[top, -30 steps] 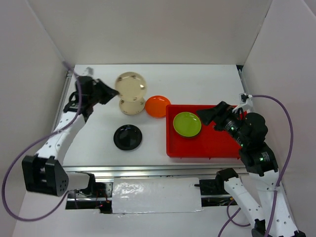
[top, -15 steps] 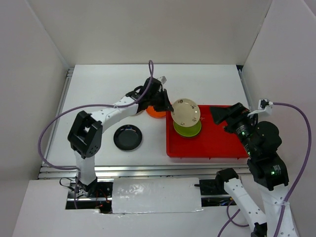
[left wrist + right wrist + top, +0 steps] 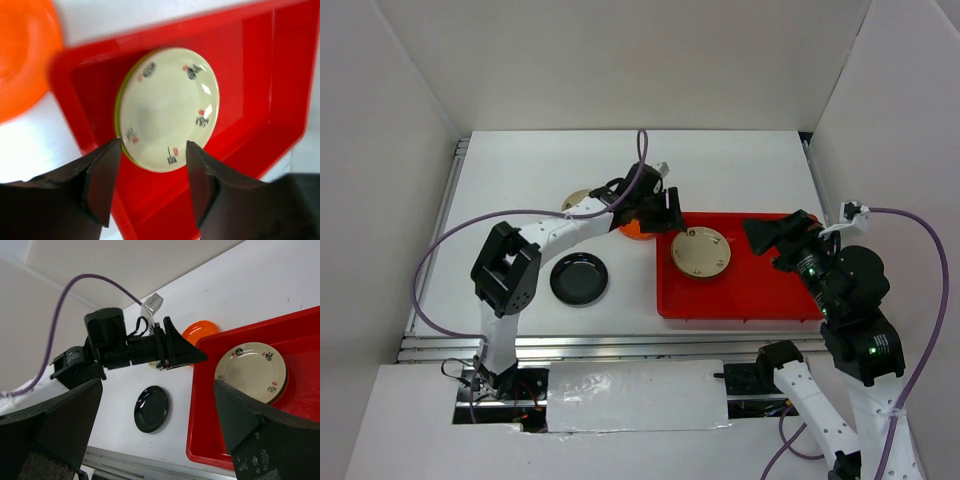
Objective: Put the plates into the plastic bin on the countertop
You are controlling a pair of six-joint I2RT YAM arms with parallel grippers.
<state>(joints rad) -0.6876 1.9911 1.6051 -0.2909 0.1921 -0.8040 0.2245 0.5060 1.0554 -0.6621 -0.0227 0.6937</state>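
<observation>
A beige patterned plate (image 3: 701, 252) lies in the red plastic bin (image 3: 760, 290), stacked on a lime green plate whose rim (image 3: 119, 102) shows at its left side. My left gripper (image 3: 671, 214) hovers open just above the bin's left wall, with the beige plate (image 3: 167, 107) lying free below its fingers (image 3: 102, 180). On the countertop (image 3: 520, 220) an orange plate (image 3: 632, 231) is half hidden under that gripper. A black plate (image 3: 579, 278) lies left of the bin, and another beige plate (image 3: 576, 200) peeks out behind the left arm. My right gripper (image 3: 765, 234) is open and empty over the bin's right half.
White walls enclose the countertop on three sides. A metal rail (image 3: 570, 345) runs along the near edge. The left arm's purple cable (image 3: 450, 250) loops over the left side. The bin's right half (image 3: 280, 75) holds no plates.
My left arm swung from the far left to the bin carrying the beige plate, set it on the green plate and opened. The right gripper drew back to the right.
</observation>
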